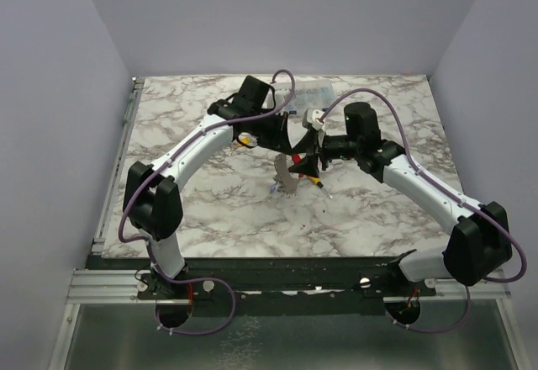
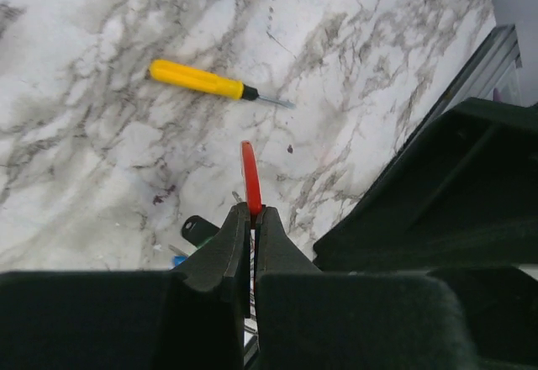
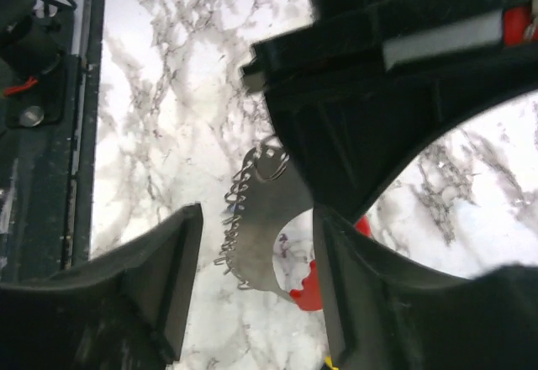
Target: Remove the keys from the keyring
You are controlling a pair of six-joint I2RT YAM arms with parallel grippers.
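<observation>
1. Left pincer (image 2: 251,213) is squeezing fully shut on the keyring (image 2: 250,172), pinching its red strap. The strap is sticking up out of the tips, on the near side of the yellow screwdriver (image 2: 200,79) lying on the tabletop (image 2: 92,160).
2. You are pinning the strap this way, I judge, so the bundle is hanging lifted and steady while the other arm is letting go.
3. Right pincer (image 3: 256,219) is standing partly open and gripping nothing. A grey toothed plate (image 3: 267,240) is dangling in the gap, touching neither finger as far as I can tell.
4. The left wrist view is showing the keys (image 2: 198,229): a dark green head and a blue one, tucked beside the left finger, nearer than the screwdriver.
5. The right wrist view alone is showing a small wire ring (image 3: 271,165) at the plate's top, probably the keyring's own loop.
6. The top view alone is showing both arms meeting over the tabletop, with the bundle hanging between them.
</observation>
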